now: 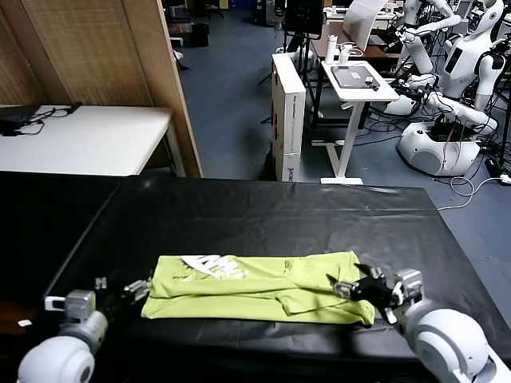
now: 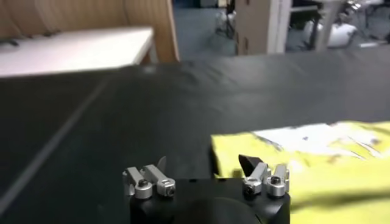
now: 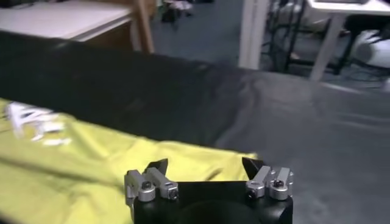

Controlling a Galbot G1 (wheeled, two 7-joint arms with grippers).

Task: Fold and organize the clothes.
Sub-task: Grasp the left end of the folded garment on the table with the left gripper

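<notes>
The lime yellow-green T-shirt [image 1: 255, 287] lies folded into a long band across the black table, with a bit of its white print [image 1: 209, 266] showing near its left end. My left gripper [image 1: 137, 289] is open and empty at the shirt's left edge; in the left wrist view [image 2: 204, 163] the shirt's corner [image 2: 304, 152] lies just past one fingertip. My right gripper [image 1: 350, 286] is open and empty over the shirt's right end; in the right wrist view [image 3: 204, 164] the yellow cloth [image 3: 91, 164] spreads under and beyond it.
The black tablecloth [image 1: 263, 215] covers the whole table. A white table [image 1: 88, 140] and wooden panels stand at the back left. A white desk [image 1: 359, 80] and other robots [image 1: 455, 96] stand at the back right, beyond the table's far edge.
</notes>
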